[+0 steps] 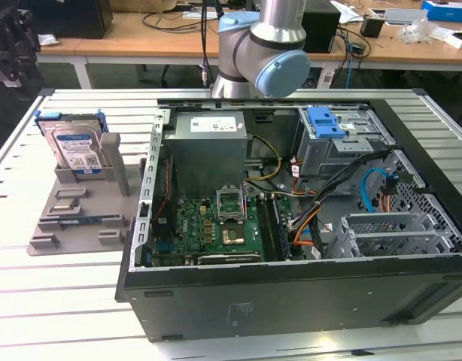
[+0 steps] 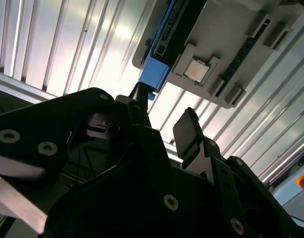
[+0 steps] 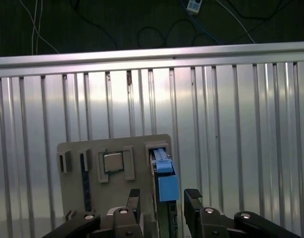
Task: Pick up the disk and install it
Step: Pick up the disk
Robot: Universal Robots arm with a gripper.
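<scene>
First wrist view: disk (image 3: 164, 174) beneath gripper (image 3: 163, 193)

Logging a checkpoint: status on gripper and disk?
Gripper open, empty, poised over disk. Disk upright in grey holder, not yet picked. Nothing seen between them.

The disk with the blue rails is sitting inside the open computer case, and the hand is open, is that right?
Not quite. The exterior view shows the disk upright in the grey holder, outside the computer case, on the exterior view's left of it. The hand is open, as you said.
</scene>
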